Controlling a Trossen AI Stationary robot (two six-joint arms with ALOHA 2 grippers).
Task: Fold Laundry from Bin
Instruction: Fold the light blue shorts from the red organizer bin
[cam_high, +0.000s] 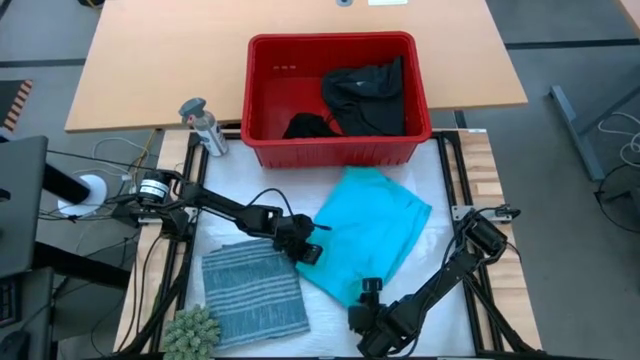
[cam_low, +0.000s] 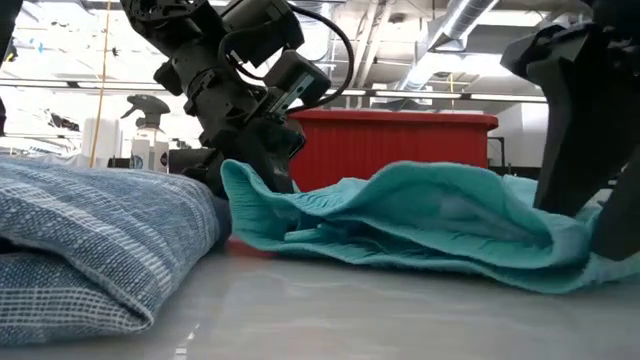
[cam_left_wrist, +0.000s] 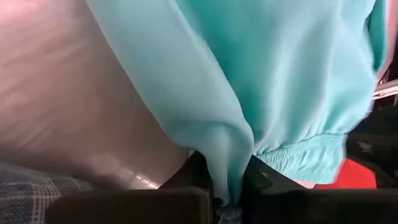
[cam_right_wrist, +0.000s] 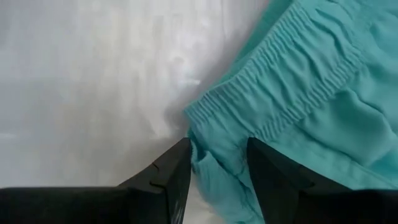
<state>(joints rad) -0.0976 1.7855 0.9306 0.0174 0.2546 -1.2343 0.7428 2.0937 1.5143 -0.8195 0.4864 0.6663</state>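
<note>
1. My left tool (cam_high: 312, 243) was clenched on the near-left edge of the turquoise garment (cam_high: 367, 232); the left wrist view showed a fold of that cloth (cam_left_wrist: 230, 155) pinched between my two fingers.
2. My right tool (cam_high: 366, 292) sat at the garment's front corner, its fingers (cam_right_wrist: 174, 177) standing on either side of a bunched bit of the elastic hem (cam_right_wrist: 217, 162). They looked pressed on the cloth, though a narrow gap showed beside it.
3. The turquoise garment lay spread on the white surface (cam_high: 420, 330), between my two tools and just in front of the bin (cam_high: 335, 150).
4. The blue-grey striped garment (cam_high: 255, 290) lay folded at the front left of the surface, just beside my left tool.
5. Black garments (cam_high: 365, 95) lay inside the red bin, at its right side and front.
6. In the low view the bin (cam_low: 400, 145) was partly hidden behind the raised turquoise cloth (cam_low: 420, 215) and my left arm; its contents could not be seen there.
7. A grey bottle (cam_high: 203, 125) stood left of the bin, and a small green plant (cam_high: 192, 330) was cut off at the front edge.
</note>
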